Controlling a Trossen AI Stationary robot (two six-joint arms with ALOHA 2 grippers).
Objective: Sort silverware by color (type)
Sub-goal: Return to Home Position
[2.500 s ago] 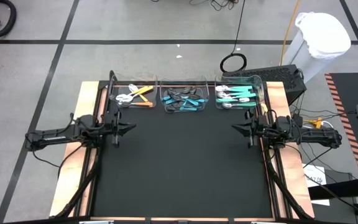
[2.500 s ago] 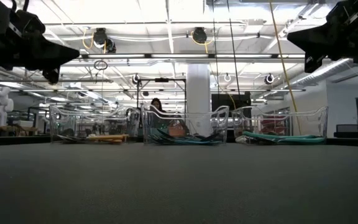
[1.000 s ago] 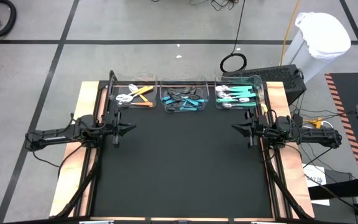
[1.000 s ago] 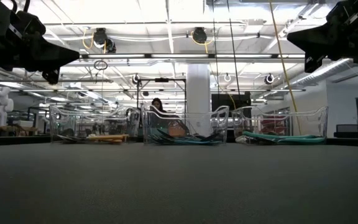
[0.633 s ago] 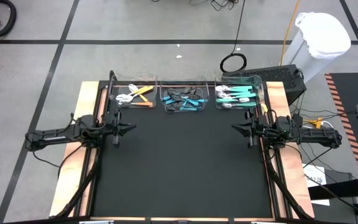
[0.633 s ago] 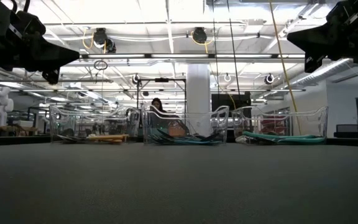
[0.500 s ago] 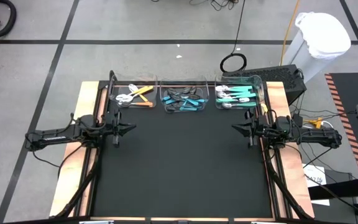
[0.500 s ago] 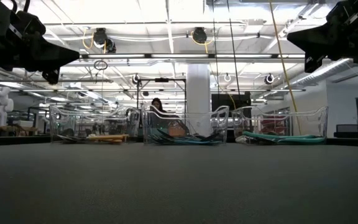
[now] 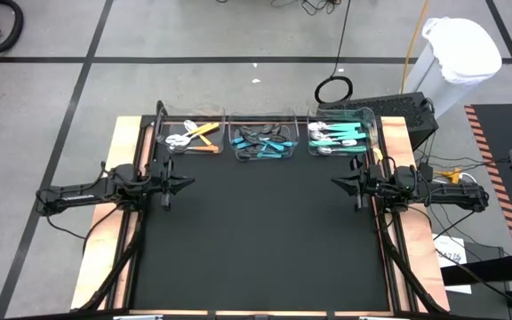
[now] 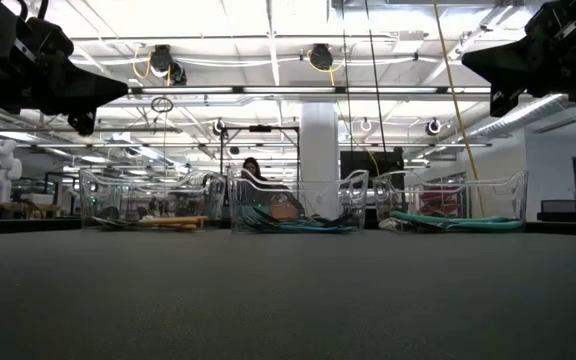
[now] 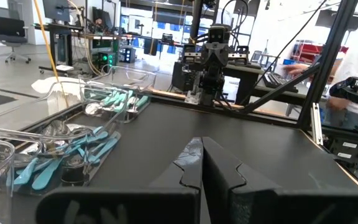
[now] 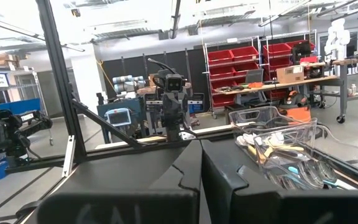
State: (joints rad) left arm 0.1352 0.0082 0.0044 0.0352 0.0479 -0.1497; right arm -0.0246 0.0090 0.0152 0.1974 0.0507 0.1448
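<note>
From above, the left gripper (image 9: 181,182) hangs over the left edge of the black counter (image 9: 265,249) and the right gripper (image 9: 340,183) over the right edge, pointing at each other, well apart. Three clear bins line the far edge. The left bin (image 9: 164,130) holds orange-handled spoons (image 9: 201,132), the middle bin (image 9: 235,130) holds dark spoons with blue handles (image 9: 261,141), and the right bin (image 9: 370,132) holds teal-handled spoons (image 9: 342,135). No spoon lies on the open counter.

At counter height, both grippers sit high in the upper corners, clear of the surface, with the three bins in a row behind. A person (image 10: 251,170) shows in the room beyond the middle bin.

Through the left wrist camera, that arm's fingers (image 11: 188,165) are pressed together with nothing between them. The blue-handled and teal-handled spoons lie in their bins off to one side, and the right arm faces in from the opposite edge.

Through the right wrist camera, its fingers (image 12: 219,165) are likewise together and empty. The left arm stands at the opposite edge, with the bins to one side.
</note>
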